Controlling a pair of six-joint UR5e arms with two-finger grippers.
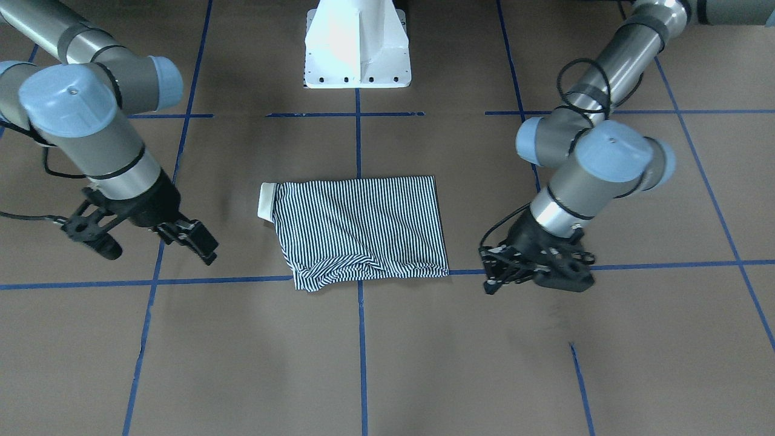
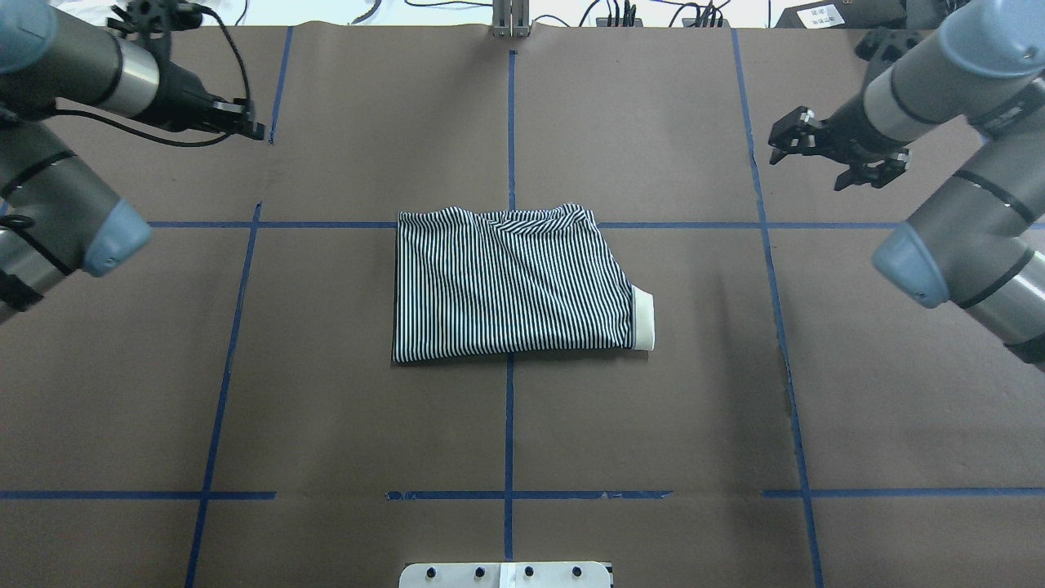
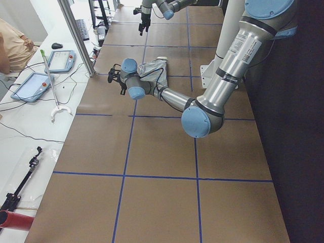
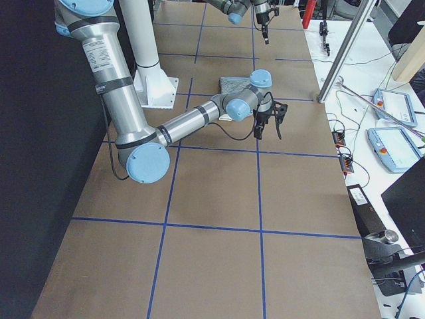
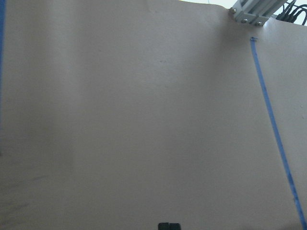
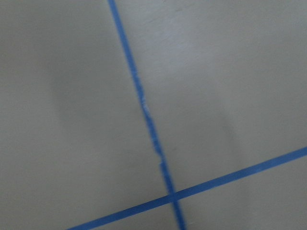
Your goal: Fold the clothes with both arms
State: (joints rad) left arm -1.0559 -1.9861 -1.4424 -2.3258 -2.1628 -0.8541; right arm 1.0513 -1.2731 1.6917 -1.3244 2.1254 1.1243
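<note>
The striped polo shirt lies folded into a rough rectangle at the middle of the table. Its cream collar sticks out on the robot's right, and a loose fold bunches along the far edge. My left gripper hovers shut and empty over bare table far to the shirt's left; its fingertips show pressed together in the left wrist view. My right gripper hangs open and empty, well to the right of the collar. The right wrist view shows only table and blue tape.
Blue tape lines divide the brown table into squares. The white pedestal base stands at the robot's edge. Beyond the far edge a white bench carries tablets, cables and a metal post; a person's sleeve shows there.
</note>
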